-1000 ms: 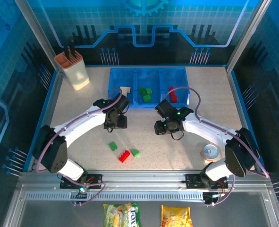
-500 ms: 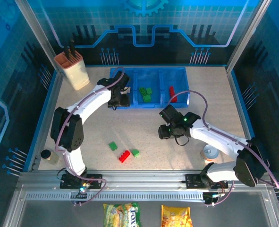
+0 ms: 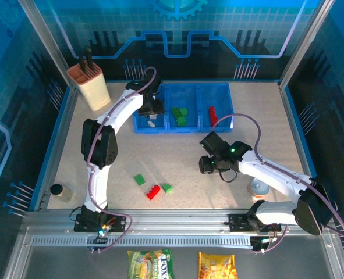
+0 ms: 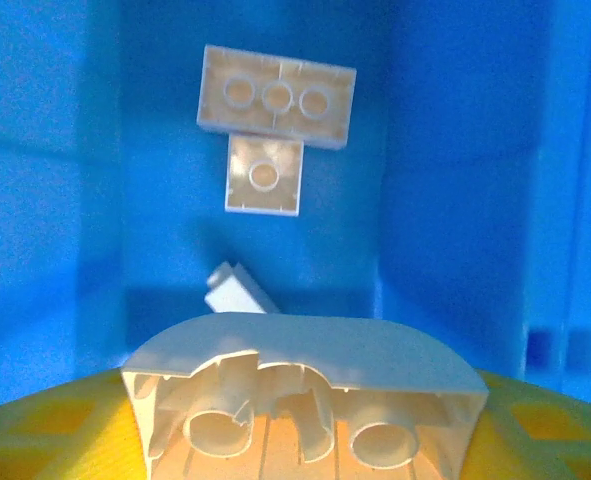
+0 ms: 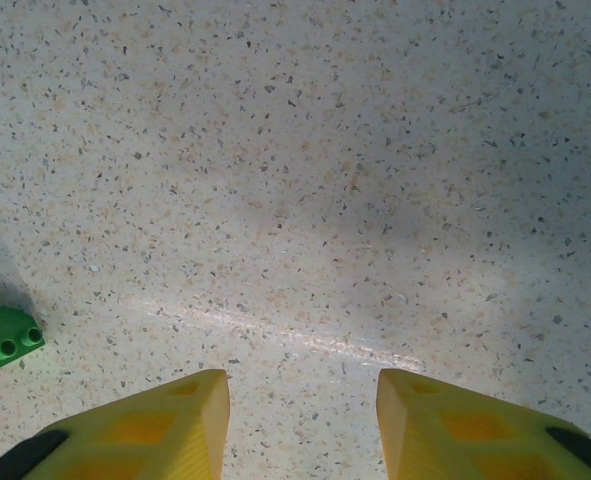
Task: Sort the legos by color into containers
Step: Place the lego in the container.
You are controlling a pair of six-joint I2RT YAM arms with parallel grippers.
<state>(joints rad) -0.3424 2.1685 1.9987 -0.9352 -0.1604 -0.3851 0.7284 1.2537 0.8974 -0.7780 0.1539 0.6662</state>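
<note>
Green lego partly off right wrist view's left edge; small cream lego half behind nearer cream brick

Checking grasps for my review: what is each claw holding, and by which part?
Left claw grips a cream lego by its two ends; right claw holds nothing.

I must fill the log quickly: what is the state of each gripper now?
Left gripper: closed on a cream brick.
Right gripper: open, holding nothing.
</note>
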